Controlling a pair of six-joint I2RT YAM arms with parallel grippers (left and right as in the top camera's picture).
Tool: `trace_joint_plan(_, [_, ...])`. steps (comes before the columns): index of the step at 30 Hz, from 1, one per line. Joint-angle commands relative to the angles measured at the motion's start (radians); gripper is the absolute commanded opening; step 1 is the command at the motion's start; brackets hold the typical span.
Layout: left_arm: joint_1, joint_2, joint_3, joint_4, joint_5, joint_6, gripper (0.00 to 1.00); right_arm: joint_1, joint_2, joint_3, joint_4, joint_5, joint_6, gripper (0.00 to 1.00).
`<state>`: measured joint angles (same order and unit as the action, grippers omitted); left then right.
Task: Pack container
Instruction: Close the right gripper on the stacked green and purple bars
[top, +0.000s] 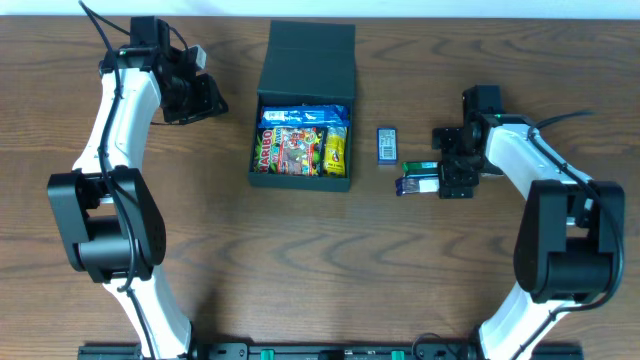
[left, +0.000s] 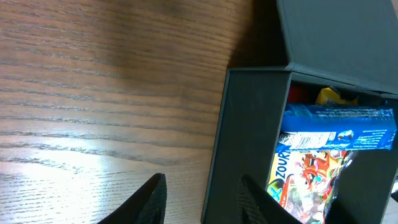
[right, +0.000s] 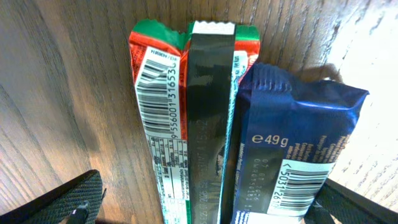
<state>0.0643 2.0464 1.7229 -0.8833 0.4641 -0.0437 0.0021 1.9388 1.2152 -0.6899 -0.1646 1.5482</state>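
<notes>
Overhead, container: the container (top: 300, 183) sits mid-table, its lid (top: 312, 60) thrown back and snack packets (top: 300, 148) already inside.
Overhead, right gripper: the right gripper (top: 441, 177) hangs with jaws spread wide over a green bar (top: 420, 167) and a dark blue bar (top: 414, 186). The container lies to its left, past a small blue packet (top: 387, 145).
Overhead, left gripper: the left gripper (top: 205, 98) waits off the container's left side, well apart from the bars, so the right arm looks the nearer for the pick.
Left wrist, fingers: part-way apart and empty, with the container's side wall just ahead.
Right wrist, bars: the two bars lie side by side and touching, their long axes running straight out between the wide-set fingers (right: 71, 199). Bare wood shows between one finger and the green bar.
Right wrist, outlook: closing here would likely catch both bars at once.
</notes>
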Motion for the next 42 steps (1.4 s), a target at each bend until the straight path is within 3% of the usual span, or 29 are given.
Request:
trace_joint_plan(1, [0.000, 0.012, 0.023, -0.005, -0.003, 0.021, 0.38, -0.009, 0.060, -0.007, -0.002, -0.043, -0.015, 0.99])
trace_joint_plan(10, [0.000, 0.012, 0.023, -0.010, -0.003, 0.022, 0.38, -0.010, 0.076, -0.007, -0.030, -0.056, -0.016, 0.95])
trace_joint_plan(34, [0.000, 0.012, 0.023, -0.021, -0.004, 0.022, 0.38, -0.015, 0.076, -0.007, -0.062, -0.019, -0.053, 0.56])
trace_joint_plan(42, [0.000, 0.012, 0.023, -0.022, -0.003, 0.022, 0.38, -0.015, 0.076, -0.007, -0.062, -0.020, -0.088, 0.52])
